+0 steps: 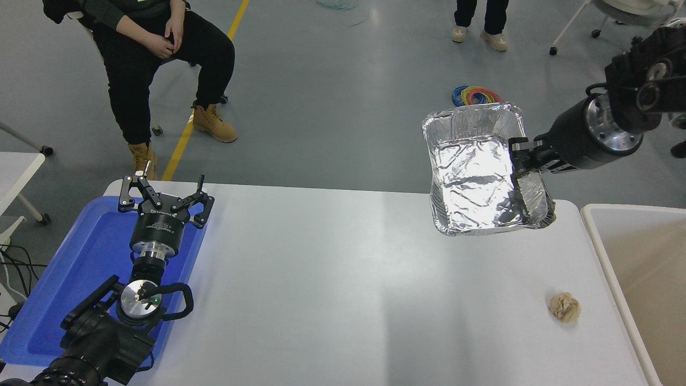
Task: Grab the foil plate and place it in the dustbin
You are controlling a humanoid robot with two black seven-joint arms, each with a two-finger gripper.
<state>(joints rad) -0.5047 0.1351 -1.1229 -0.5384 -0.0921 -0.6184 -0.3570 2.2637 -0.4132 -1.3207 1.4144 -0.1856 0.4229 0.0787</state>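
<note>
The foil plate (pixel 474 171), a shiny crinkled silver tray, hangs in the air above the table's far right part, tilted toward the camera. My right gripper (pixel 522 166) is shut on its right rim and holds it up, the arm coming in from the upper right. The dustbin (pixel 592 225), cream-white with a tan inside, stands off the table's right edge, to the lower right of the plate. My left gripper (pixel 163 195) is open and parked over the blue tray at the lower left.
A crumpled beige paper ball (pixel 564 307) lies on the white table (pixel 332 268) near its right front. A flat blue tray (pixel 80 257) sits at the left. A seated person (pixel 155 59) is at the far left, and another stands at the top.
</note>
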